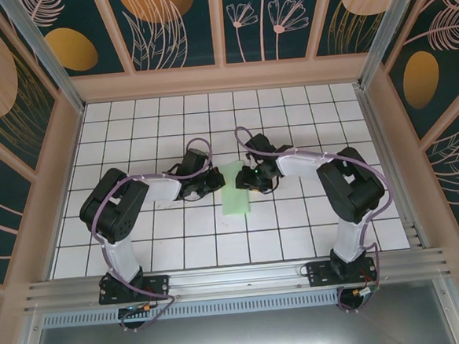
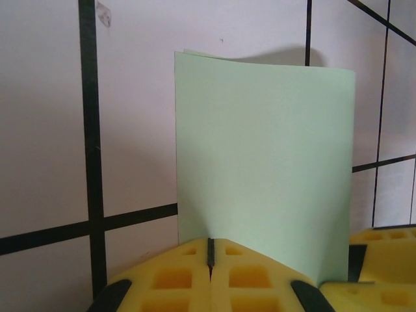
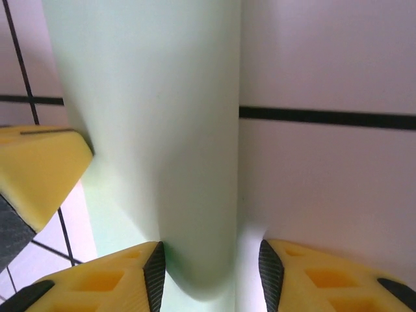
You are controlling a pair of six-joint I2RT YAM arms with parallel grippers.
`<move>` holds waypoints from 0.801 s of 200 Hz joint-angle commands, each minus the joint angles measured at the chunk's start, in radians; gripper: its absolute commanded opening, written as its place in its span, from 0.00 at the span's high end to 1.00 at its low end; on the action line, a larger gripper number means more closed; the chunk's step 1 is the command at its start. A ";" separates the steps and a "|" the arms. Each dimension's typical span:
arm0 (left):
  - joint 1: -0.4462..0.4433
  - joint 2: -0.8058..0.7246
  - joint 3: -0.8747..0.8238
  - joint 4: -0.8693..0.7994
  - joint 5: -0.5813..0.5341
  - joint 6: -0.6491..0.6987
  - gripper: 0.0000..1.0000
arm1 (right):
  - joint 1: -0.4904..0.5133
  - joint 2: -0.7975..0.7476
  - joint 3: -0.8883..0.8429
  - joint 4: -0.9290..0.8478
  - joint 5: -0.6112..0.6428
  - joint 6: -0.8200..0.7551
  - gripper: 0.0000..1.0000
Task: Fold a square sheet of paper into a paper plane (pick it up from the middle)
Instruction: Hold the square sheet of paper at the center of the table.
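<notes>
The square sheet of paper [image 1: 236, 197] is pale mint green and lies doubled over on the white grid table between the two arms. In the left wrist view the sheet [image 2: 266, 162] stretches away from my left gripper [image 2: 210, 250], whose yellow pads are pressed together on its near edge. My left gripper [image 1: 212, 181] sits at the paper's left side. My right gripper [image 1: 250, 180] sits at its right side. In the right wrist view the paper's rounded bend [image 3: 188, 162] runs between the fingers of my right gripper [image 3: 211, 260]. The left pad touches the bend, and the right pad stands apart from it.
The white tiled table [image 1: 296, 222] is ringed by wooden walls with floral panels [image 1: 180, 26]. An aluminium rail [image 1: 237, 278] runs along the near edge by the arm bases. The left gripper's yellow finger [image 3: 39, 169] shows beside the paper in the right wrist view.
</notes>
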 commanded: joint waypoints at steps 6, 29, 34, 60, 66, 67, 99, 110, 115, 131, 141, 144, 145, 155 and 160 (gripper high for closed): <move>0.002 0.106 -0.052 -0.179 -0.162 0.059 1.00 | -0.003 -0.101 -0.032 0.130 0.043 0.036 0.56; 0.001 0.108 -0.046 -0.186 -0.173 0.068 1.00 | 0.010 -0.093 -0.005 0.134 0.039 0.075 0.66; 0.001 0.108 -0.046 -0.187 -0.175 0.067 1.00 | 0.015 -0.090 -0.001 0.138 0.041 0.081 0.68; 0.002 0.110 -0.052 -0.185 -0.179 0.072 1.00 | 0.035 -0.088 0.021 0.092 0.136 0.103 0.67; 0.001 0.112 -0.051 -0.190 -0.179 0.075 1.00 | 0.036 -0.096 0.012 0.098 0.140 0.108 0.65; 0.001 0.112 -0.052 -0.190 -0.179 0.075 1.00 | 0.036 -0.097 0.011 0.101 0.139 0.109 0.65; 0.003 0.120 -0.046 -0.198 -0.181 0.079 1.00 | 0.036 -0.158 -0.007 0.086 0.245 0.129 0.52; 0.001 0.124 -0.045 -0.196 -0.177 0.077 1.00 | 0.036 -0.182 -0.008 0.082 0.277 0.124 0.50; 0.002 0.125 -0.045 -0.196 -0.176 0.076 1.00 | 0.037 -0.190 -0.009 0.088 0.277 0.121 0.50; 0.001 0.127 -0.043 -0.197 -0.177 0.074 1.00 | 0.037 -0.194 -0.013 0.131 0.207 0.101 0.52; 0.002 0.129 -0.044 -0.200 -0.177 0.073 1.00 | 0.039 -0.171 -0.006 0.148 0.148 0.094 0.56; 0.001 0.129 -0.043 -0.200 -0.176 0.073 1.00 | 0.039 -0.160 -0.002 0.151 0.133 0.094 0.59; 0.001 0.129 -0.043 -0.200 -0.175 0.073 1.00 | 0.038 -0.157 -0.001 0.151 0.128 0.094 0.59; 0.002 0.129 -0.045 -0.200 -0.175 0.070 1.00 | 0.038 -0.119 0.009 0.160 0.090 0.095 0.67; 0.001 0.131 -0.045 -0.200 -0.174 0.070 1.00 | 0.038 -0.100 0.012 0.164 0.075 0.097 0.72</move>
